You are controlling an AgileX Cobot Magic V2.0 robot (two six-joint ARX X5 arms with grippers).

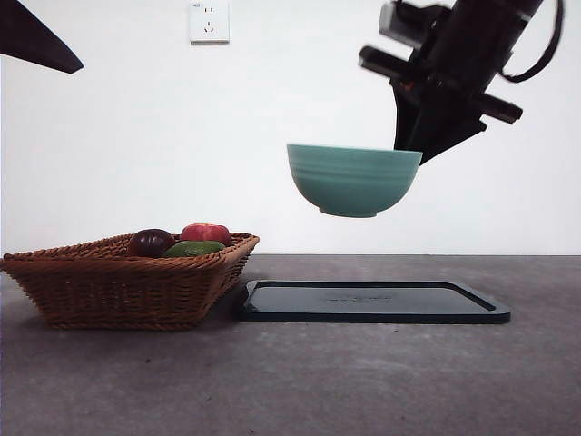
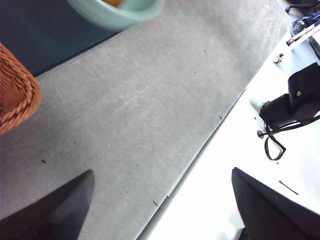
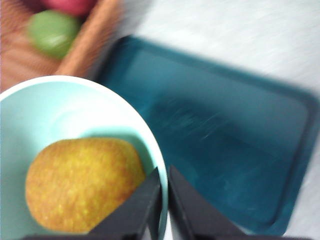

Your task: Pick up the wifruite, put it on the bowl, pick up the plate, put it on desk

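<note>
Front view: right gripper (image 1: pixel 410 150) pinches bowl (image 1: pixel 353 179) rim, aloft over tray (image 1: pixel 374 302); yellow fruit (image 3: pixel 84 184) inside; left gripper (image 2: pixel 160 210) spread, idle.

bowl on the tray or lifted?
Lifted. The bowl hangs clear above the tray, right gripper shut on its rim, a yellow-brown fruit inside.

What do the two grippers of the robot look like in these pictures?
The right gripper has two black, wedge-shaped jaws tapering to thin tips; its boxy black wrist carries a looping black cable and a small orange spot. The left gripper has the same matte black, pointed jaws.
</note>
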